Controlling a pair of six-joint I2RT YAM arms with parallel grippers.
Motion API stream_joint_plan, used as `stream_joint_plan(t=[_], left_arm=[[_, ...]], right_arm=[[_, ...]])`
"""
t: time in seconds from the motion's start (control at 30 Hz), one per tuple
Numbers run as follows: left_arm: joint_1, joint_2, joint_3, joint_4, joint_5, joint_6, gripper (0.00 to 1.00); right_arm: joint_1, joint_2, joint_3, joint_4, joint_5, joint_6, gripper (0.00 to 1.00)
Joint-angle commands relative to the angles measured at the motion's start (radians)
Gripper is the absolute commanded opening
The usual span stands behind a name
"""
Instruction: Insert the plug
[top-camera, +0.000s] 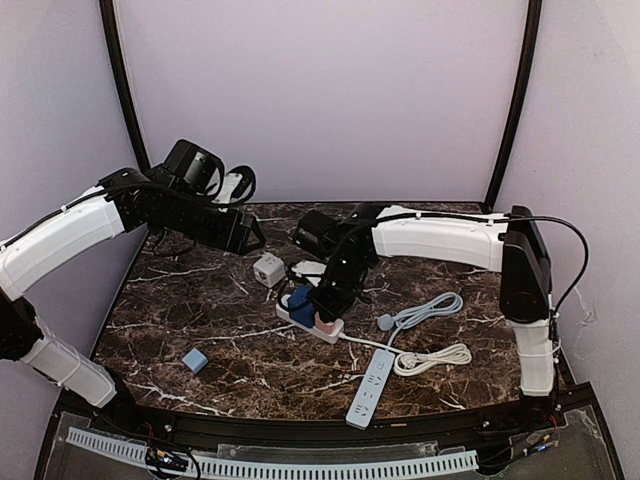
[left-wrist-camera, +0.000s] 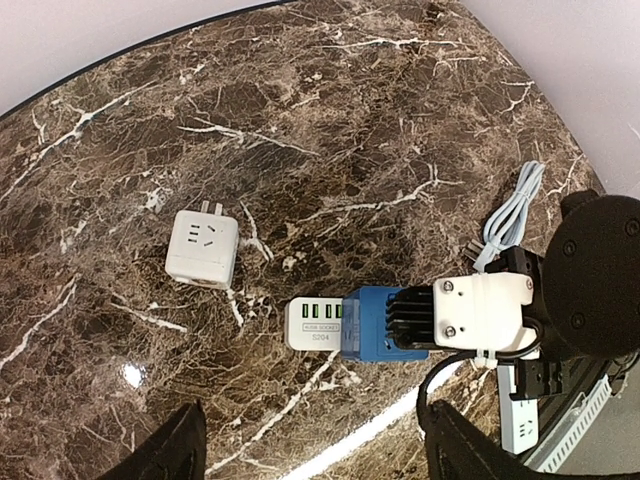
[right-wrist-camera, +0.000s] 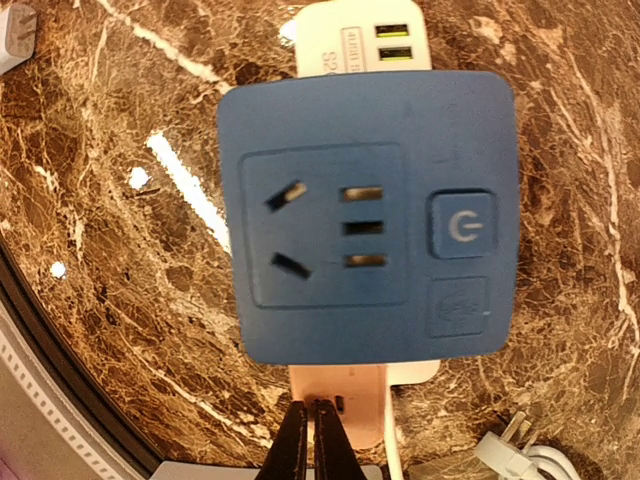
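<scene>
- left claw (left-wrist-camera: 320, 455): raised over the worktop (top-camera: 200, 300), well left of and beyond the USB power strip (left-wrist-camera: 315, 322); fingers spread apart, nothing between them
- small blue-grey block (top-camera: 195, 360): lies on the worktop, well left of the strip and nearer the arm bases, on its own
- white cube adapter (left-wrist-camera: 203, 247): left of the strip, near it but not touching; socket face up, prongs sticking out of one side
- USB power strip: white, lies flat mid-worktop; the row of green USB ports shows on its left end
- blue socket adapter (right-wrist-camera: 365, 215) (the task's plug): sits flat on top of the strip, just right of the USB ports; socket holes and power button face up; prongs hidden, so can't tell how deep it is seated
- right claw (right-wrist-camera: 308, 445): low over the strip, at the adapter's side away from the USB ports; fingers pinched tip to tip, nothing seen between them; contact with the adapter can't tell
- peach block (right-wrist-camera: 335, 390): on the strip next to the blue adapter, under the right claw's tips
- grey cable (top-camera: 425, 310): right of the strip, looped, plug end nearest the strip
- long white power strip (top-camera: 370, 388): right of the USB strip and nearer the arm bases, with a coiled white cord (top-camera: 435, 357) beside it
</scene>
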Motion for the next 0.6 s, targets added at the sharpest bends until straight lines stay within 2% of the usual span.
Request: stream_joint_plan(t=[0.0, 0.33, 0.57], left_arm=[[0.004, -0.038, -0.025, -0.004, 0.009, -0.007, 0.75], [0.004, -0.04, -0.025, -0.005, 0.011, -0.006, 0.75], [0.003, -0.052, -0.037, -0.009, -0.002, -0.004, 0.76]], right_arm=[[0.038, 0.054, -0.025, 0.003, 0.013, 0.027, 0.03], [0.033, 0.072, -0.048, -0.002, 0.066, 0.037, 0.02], [0.034, 0.031, -0.017, 0.012, 0.004, 0.019, 0.05]])
